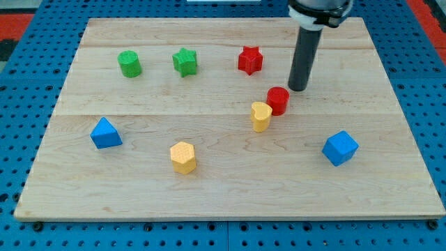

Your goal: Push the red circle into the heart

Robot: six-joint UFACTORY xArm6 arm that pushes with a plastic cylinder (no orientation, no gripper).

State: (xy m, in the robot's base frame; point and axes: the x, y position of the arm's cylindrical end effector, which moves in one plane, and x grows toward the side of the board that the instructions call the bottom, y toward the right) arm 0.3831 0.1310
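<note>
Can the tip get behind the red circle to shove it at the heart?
Probably yes. My tip sits just up-right of the red circle, nothing between them, and the yellow heart lies right at its lower-left side.

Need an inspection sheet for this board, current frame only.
Surface: wooden board, flat, blocks scattered.
Job's things: red circle touching or almost touching the yellow heart, at its upper right.
Clutter: green cylinder, green star, red star, blue triangle, yellow hexagon, blue cube.
Grippers: none; my tip just above-right of the red circle.
Cables: nothing seen.
Surroundings: blue pegboard.
</note>
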